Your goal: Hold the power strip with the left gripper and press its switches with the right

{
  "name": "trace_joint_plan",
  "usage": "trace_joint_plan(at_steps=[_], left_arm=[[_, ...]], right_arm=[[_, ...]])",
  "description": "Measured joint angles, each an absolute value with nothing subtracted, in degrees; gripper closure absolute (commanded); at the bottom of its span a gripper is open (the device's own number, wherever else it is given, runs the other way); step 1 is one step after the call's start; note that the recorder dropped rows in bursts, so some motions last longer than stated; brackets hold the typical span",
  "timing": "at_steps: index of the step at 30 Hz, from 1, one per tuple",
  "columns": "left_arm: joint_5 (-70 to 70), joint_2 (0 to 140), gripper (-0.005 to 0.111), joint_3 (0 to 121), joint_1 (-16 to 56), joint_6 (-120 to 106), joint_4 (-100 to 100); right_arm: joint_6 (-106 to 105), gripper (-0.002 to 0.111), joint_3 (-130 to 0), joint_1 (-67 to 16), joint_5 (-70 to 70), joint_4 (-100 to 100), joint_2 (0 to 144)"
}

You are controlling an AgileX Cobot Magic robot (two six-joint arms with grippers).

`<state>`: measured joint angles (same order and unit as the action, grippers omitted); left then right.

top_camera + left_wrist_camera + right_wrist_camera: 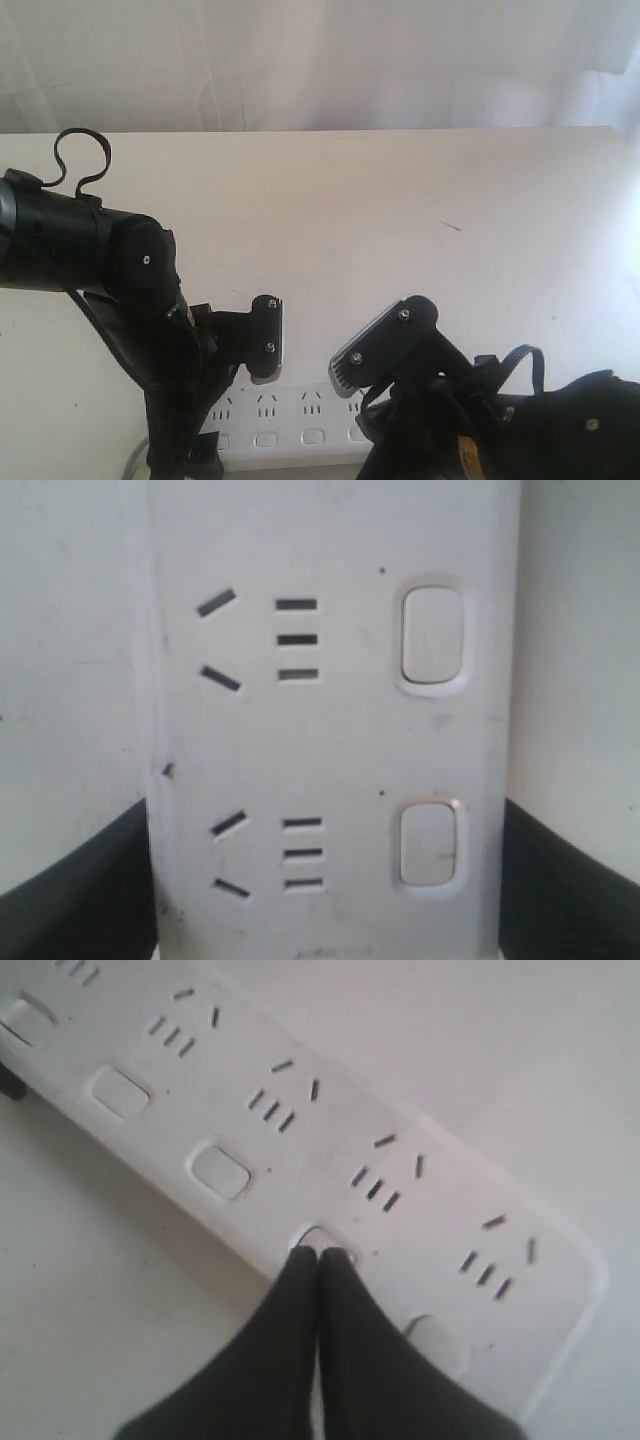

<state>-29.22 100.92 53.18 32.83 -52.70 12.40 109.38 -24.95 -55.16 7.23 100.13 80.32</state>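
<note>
The white table (pixel 400 200) carries the power strip (pixel 290 420) close to its near edge in the exterior view. The strip's long axis runs left to right across that view. The left gripper (pixel 240 395) straddles the strip across its width near the left end. In the left wrist view its dark fingers (pixel 70 900) lie against both long edges, so it is judged to be clamped on the strip. The right gripper (pixel 318 1255) comes in from the right side. Its jaws are closed tip to tip with nothing held between them, forming a single blunt point. The switches (pixel 220 1170) form one row along the long edge nearer the exterior camera, one beside each socket set. The closed tips sit on the fourth switch (pixel 308 1234), counted from the end the left gripper holds. One switch (pixel 435 1345) remains between it and the rounded free end. Whether the covered switch is depressed cannot be told. The controlling relation: the target lies directly beneath the tips, so the press is straight down. Any move to another switch runs along the long axis. The right arm is the nearer to the switches toward the free end.
</note>
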Motion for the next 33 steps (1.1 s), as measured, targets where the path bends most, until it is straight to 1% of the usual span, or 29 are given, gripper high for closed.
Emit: trace_joint_plan(at_steps=[5,21,33], left_arm=[[-29.7,100.9,0.107,53.2,32.8,-52.7,12.0],[-30.6,100.9,0.107,53.2,32.8,-52.7,11.0],[-30.7,100.9,0.107,53.2,32.8,-52.5,10.9]], right_arm=[[109.3,0.108,-24.8,-55.2,7.3,100.0,76.6],[113.0,0.108,-18.9,-55.2,15.7,99.9,76.4],[113.3,0.108,-19.1,-55.2,15.1,99.9,76.4]])
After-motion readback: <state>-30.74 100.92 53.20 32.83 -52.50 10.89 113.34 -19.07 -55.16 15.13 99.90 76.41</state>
